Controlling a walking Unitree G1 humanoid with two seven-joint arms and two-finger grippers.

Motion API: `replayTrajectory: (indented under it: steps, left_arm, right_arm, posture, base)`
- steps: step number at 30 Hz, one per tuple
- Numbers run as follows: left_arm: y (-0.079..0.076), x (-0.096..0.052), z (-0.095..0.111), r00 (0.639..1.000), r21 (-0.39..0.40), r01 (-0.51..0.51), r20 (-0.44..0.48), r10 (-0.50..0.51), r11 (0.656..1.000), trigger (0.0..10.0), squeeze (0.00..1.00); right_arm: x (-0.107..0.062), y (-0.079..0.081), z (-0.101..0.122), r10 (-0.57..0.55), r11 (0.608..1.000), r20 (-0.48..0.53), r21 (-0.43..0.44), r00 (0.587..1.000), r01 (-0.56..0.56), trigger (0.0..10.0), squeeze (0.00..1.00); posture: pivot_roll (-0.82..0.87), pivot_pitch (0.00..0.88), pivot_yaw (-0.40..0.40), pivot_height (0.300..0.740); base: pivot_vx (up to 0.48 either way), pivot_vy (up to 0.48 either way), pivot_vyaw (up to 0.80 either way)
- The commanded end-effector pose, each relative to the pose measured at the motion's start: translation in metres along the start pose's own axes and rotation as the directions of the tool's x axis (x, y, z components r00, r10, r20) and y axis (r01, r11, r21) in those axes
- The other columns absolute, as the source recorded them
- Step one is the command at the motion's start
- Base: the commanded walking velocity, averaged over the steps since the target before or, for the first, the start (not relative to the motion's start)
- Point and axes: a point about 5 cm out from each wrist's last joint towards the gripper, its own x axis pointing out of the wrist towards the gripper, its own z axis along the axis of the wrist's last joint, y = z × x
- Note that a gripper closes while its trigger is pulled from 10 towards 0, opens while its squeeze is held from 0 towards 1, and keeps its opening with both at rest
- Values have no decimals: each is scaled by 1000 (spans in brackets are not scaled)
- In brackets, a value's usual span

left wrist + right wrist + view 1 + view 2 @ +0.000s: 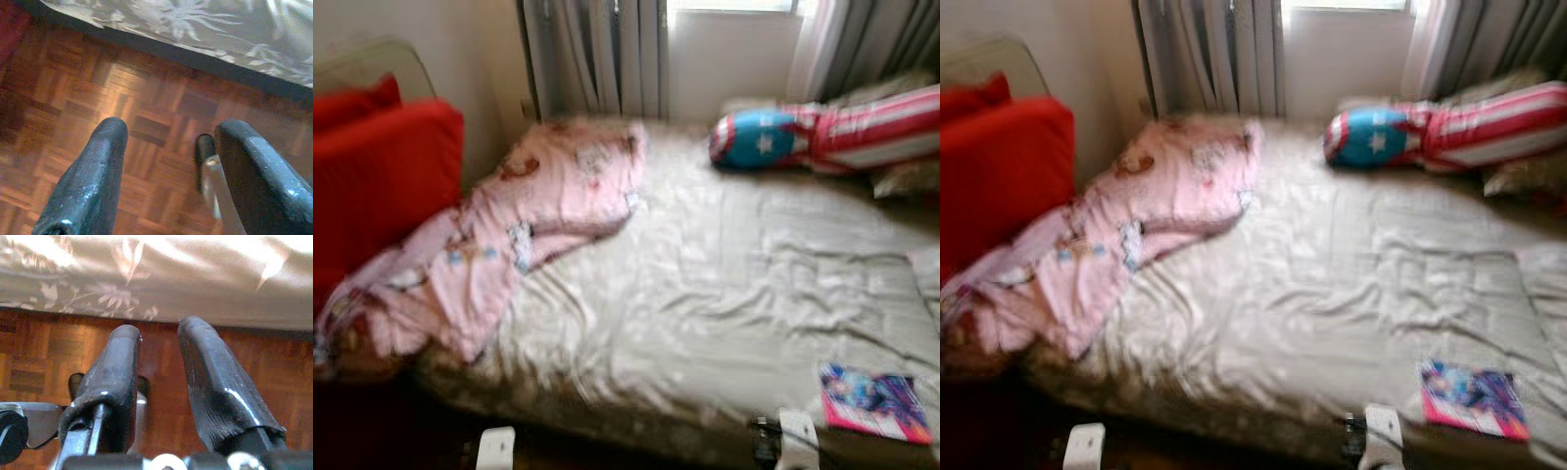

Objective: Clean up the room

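Observation:
A crumpled pink printed blanket (524,220) lies across the left side of a bed with a cream sheet (705,294) and hangs over its left front corner. A colourful magazine (874,401) rests flat near the bed's front right corner. A blue, red and white star cushion (759,139) lies at the head by the window. Both arms hang low at the bed's front edge. My left gripper (171,132) is open over the parquet floor (73,78). My right gripper (159,330) is open too, with nothing between its fingers, close to the sheet's hanging edge (161,289).
Red pillows (382,186) stand stacked to the left of the bed against the wall. Grey curtains (592,54) and a bright window are behind the head of the bed. The eye views are blurred.

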Motion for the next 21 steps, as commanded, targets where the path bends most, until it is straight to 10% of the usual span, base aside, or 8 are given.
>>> replayTrajectory:
  steps: [1,21]
  left_arm:
    - [-4,0,-2,1000,-5,6,-12,-6,1000,10000,0]
    - [-4,0,-1,1000,-7,4,-11,-4,1000,10000,0]
  right_arm:
    - [-2,-6,-3,-18,1000,-7,6,1000,18,10000,0]
    - [-1,-3,-3,-15,1000,-7,4,1000,15,10000,0]
  posture:
    - [-98,0,29,740]
    - [-93,0,30,740]
  base:
    - [0,480,0]
    - [0,480,0]
